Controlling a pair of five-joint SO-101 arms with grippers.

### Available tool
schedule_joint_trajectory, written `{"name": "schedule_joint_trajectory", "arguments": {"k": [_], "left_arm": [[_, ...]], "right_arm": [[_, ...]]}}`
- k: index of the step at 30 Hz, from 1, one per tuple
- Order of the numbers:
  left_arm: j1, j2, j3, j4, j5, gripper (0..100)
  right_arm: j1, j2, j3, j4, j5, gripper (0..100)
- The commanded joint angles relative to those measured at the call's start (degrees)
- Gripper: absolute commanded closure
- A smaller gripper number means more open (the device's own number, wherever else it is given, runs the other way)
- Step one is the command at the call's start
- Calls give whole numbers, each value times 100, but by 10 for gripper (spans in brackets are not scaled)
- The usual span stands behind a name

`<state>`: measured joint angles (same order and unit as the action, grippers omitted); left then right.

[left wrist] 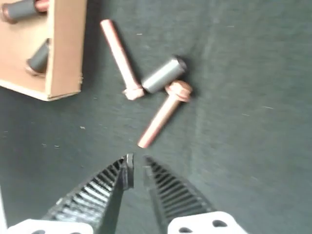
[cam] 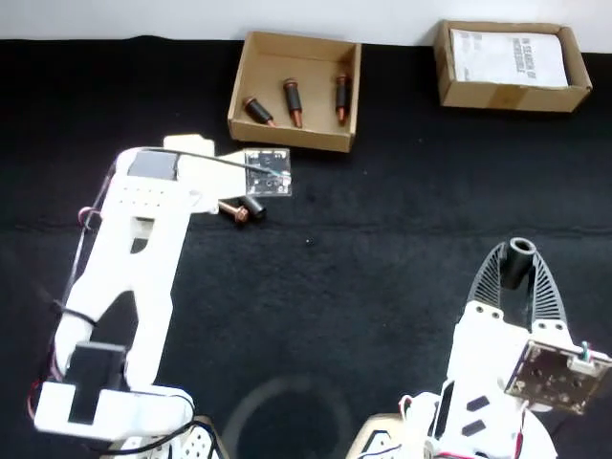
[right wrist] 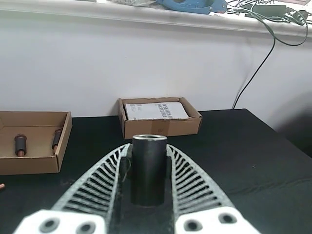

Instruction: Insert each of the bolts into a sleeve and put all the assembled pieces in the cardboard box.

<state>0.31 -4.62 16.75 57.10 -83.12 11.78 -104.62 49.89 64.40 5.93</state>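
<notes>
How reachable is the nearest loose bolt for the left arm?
Probably yes: the bolt lies on bare cloth just ahead of the left pincer, nothing between; a sleeve sits only by its far head.

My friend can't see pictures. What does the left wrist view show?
Two copper bolts and a grey sleeve lie together on black cloth, just ahead of the left gripper, its fingers slightly apart. A cardboard box corner holds assembled pieces.
</notes>
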Motion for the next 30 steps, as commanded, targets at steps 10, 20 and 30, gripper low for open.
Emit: {"name": "schedule_joint_trajectory", "arguments": {"k": [10, 20, 30], "left_arm": [[444, 189, 453, -1363, -897, 863], [462, 1587, 400, -2356, -1398, 863], [391, 1640, 391, -2347, -1424, 861]], "right_arm": [[75, -31, -171, -101, 18, 991], [84, -31, 145, -127, 53, 991], [180, -31, 734, -752, 35, 991]]}}
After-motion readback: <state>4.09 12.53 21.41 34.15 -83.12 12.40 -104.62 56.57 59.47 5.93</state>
